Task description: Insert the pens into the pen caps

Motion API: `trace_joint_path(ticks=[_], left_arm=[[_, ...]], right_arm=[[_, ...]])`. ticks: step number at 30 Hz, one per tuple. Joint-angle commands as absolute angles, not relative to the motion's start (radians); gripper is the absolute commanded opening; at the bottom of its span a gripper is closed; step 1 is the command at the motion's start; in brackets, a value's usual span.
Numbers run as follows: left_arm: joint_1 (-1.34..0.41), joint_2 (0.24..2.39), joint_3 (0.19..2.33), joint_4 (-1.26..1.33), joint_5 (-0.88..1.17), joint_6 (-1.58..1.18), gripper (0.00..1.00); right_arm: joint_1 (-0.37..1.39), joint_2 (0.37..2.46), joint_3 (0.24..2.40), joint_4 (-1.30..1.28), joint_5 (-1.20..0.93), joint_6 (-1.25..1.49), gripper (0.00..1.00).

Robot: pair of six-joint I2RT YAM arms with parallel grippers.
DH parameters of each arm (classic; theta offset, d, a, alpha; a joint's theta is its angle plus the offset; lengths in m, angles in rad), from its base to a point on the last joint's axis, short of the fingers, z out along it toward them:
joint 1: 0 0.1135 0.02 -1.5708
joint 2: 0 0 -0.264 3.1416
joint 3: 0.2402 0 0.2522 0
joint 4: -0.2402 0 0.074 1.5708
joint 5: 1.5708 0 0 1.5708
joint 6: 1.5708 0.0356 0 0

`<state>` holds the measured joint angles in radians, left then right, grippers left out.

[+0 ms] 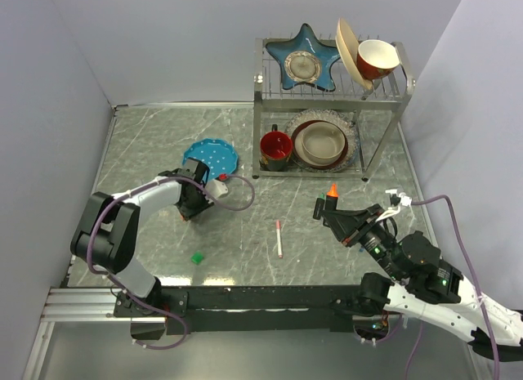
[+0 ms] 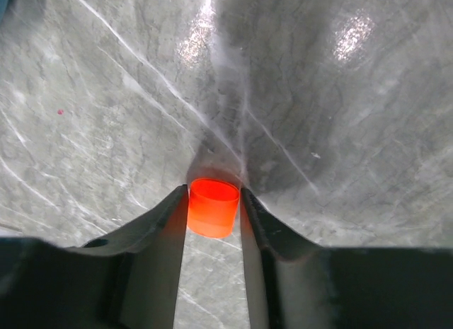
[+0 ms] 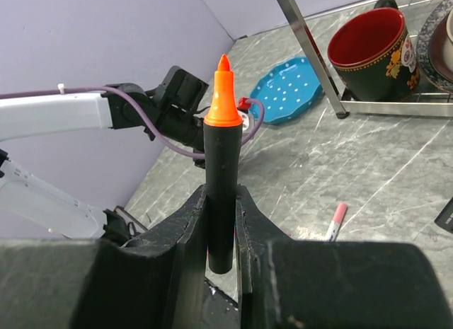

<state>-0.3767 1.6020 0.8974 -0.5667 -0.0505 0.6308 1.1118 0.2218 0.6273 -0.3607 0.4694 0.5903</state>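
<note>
The left gripper (image 2: 214, 199) is pinching a small orange cap (image 2: 212, 214) between its two fingers, one pad pressing on each side. The cap is a short, translucent, bright tube, and it is sitting upright with its round mouth facing away from the wrist, low over the grey marbled table (image 2: 340, 117). In the top view this gripper (image 1: 193, 205) is hanging just beside the near edge of the blue plate (image 1: 211, 158). The right gripper (image 3: 221, 199) is clamping a stubby black marker (image 3: 221, 156) around the lower part of its barrel. The marker is standing upright, its uncapped orange cone tip (image 3: 222, 95) is pointing up, and its blunt end is poking out below the fingers. From above, this gripper (image 1: 328, 208) is holding the marker (image 1: 333, 192) well to the right of the blue plate, at about the same depth as the other gripper. A thin white pen (image 1: 279, 238) with a pink end is lying flat on the table, nearer than the plate and to its right, between the two grippers. A tiny green cap (image 1: 197, 257) is lying well apart from the plate on its near side.
</note>
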Motion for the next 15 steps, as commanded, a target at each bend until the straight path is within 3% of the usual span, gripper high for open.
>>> trace_joint_path(ticks=[1,12,15], left_arm=[[-0.379,1.617,0.879,-0.578,0.023,0.572,0.36],[-0.405,1.545,0.867,-0.555,0.058,0.399,0.01],[-0.443,1.459,0.838,-0.526,0.003,0.296,0.01]], right_arm=[[1.108,0.222,0.680,-0.344,0.469,0.600,0.00],[1.108,0.236,0.672,-0.344,0.450,0.612,0.00],[1.108,0.258,0.658,-0.331,0.420,0.627,0.00]])
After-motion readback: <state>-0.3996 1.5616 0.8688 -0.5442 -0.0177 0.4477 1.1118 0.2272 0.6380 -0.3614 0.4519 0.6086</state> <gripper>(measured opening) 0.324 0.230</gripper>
